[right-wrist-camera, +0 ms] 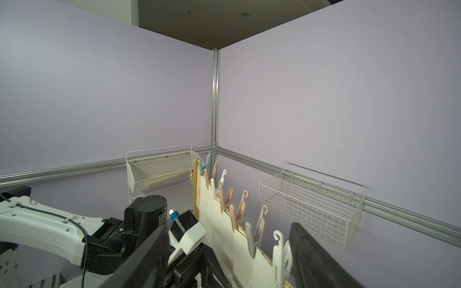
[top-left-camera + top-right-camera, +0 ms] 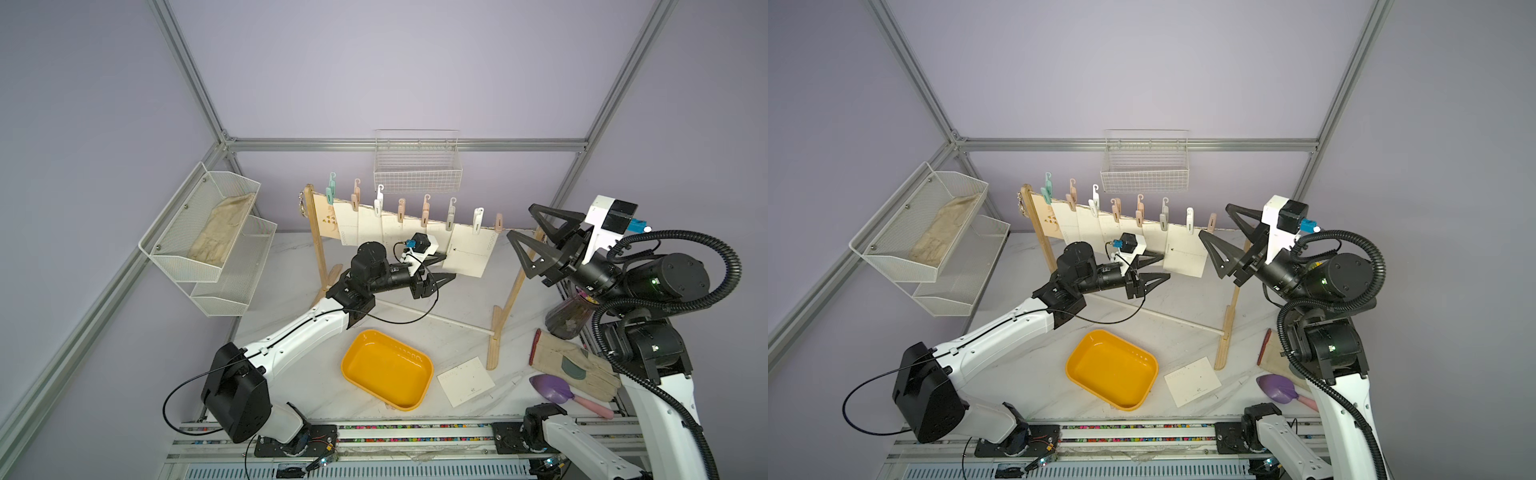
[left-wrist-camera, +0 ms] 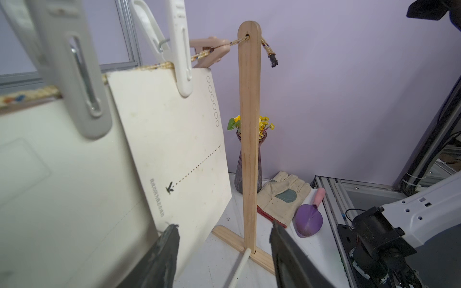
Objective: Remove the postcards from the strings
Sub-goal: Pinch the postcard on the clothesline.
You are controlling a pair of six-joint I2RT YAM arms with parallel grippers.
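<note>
The postcards were mostly on the line. Nearest me, one loose card (image 2: 465,380) lay flat on the tabletop (image 2: 415,316), just beside the yellow tray (image 2: 349,365). The rest hung in an overlapping row from the string (image 3: 25,96), each pinned at its top edge by a clothespin.

My left pincer (image 2: 449,268) was the nearer one to the work. It reached in low and level at the bottom of the end card (image 3: 174,139), the one closest to the wooden post (image 3: 249,124). That card hung face toward me, long side down, slanting a little away from the post. My pincer stood partly open and held nothing. In the left wrist view one finger (image 3: 169,239) overlapped the card's lower edge and the other stood clear on the post side, so the card's bottom corner seemed to lie in the gap. I could not tell whether the finger touched the paper.

Farther up, a white clothespin (image 2: 478,220) gripped that card to the string. My right pincer (image 2: 519,219) hovered high by the post's top, spread wide and empty, pointing along the line toward that clothespin. I judged the pin had to be released before a downward pull would free the card.
</note>
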